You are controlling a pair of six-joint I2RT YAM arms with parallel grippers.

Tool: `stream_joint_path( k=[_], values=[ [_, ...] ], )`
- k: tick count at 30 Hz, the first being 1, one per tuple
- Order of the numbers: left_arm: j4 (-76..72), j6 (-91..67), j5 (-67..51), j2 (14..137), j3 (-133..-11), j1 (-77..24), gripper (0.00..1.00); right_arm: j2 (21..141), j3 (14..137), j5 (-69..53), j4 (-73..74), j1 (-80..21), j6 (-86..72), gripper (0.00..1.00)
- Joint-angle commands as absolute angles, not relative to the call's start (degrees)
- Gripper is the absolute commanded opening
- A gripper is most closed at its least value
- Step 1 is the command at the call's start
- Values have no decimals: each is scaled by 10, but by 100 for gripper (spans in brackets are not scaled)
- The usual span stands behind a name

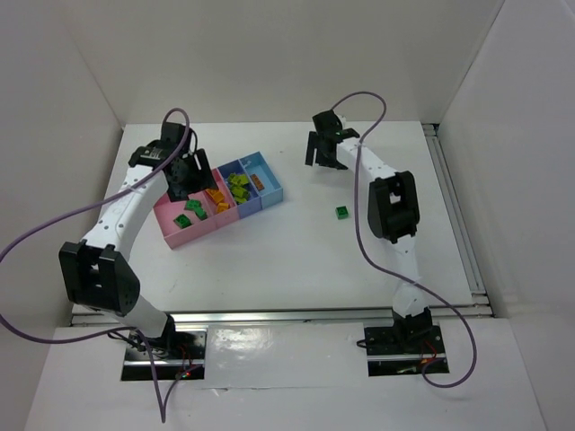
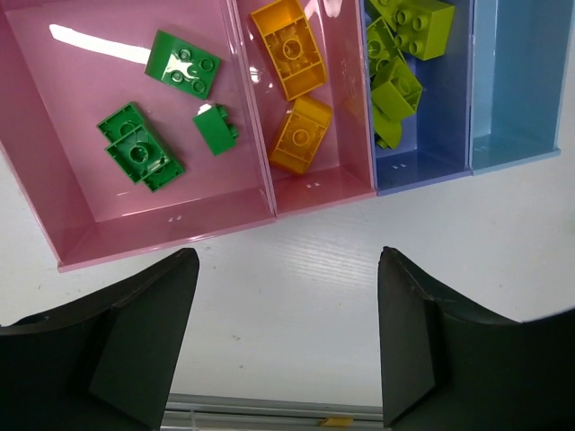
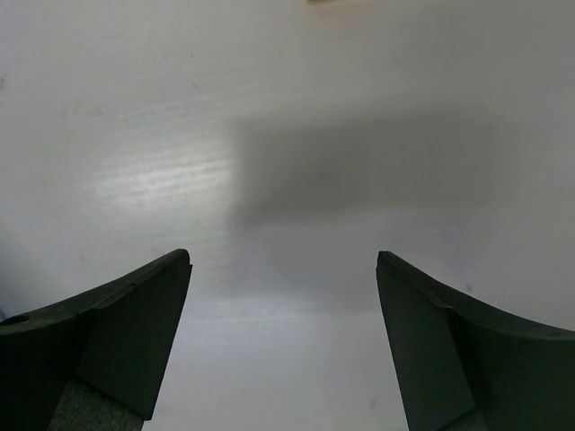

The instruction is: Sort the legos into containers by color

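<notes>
While left fingers [image 2: 135,341] and right fingers [image 3: 108,341] gape empty, studded legos [image 2: 184,63] lie in glossy bins [image 2: 63,117].

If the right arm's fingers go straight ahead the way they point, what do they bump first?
Only the bare white table. The wrist camera shows nothing between the open right fingers and that surface. How far off the table lies is unclear.
</notes>
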State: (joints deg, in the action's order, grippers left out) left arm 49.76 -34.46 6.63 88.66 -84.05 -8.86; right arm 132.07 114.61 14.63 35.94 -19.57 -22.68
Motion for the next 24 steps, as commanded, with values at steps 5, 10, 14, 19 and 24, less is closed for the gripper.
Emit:
stream_joint_path(
  k=[5, 10, 14, 19, 24],
  values=[
    [505, -330, 85, 886, -868, -95, 82, 1451, 1346, 161, 419, -163, -200, 91],
    [533, -330, 102, 898, -887, -95, 82, 1493, 1374, 149, 376, -141, -200, 83],
    [539, -335, 114, 898, -897, -95, 82, 1538, 1434, 144, 366, -133, -189, 78],
    [551, -340, 120, 910, -904, -95, 82, 1566, 1454, 133, 326, -127, -165, 76],
    [556, -340, 125, 915, -909, -95, 82, 1587, 1460, 114, 295, -127, -153, 74]
  ],
)
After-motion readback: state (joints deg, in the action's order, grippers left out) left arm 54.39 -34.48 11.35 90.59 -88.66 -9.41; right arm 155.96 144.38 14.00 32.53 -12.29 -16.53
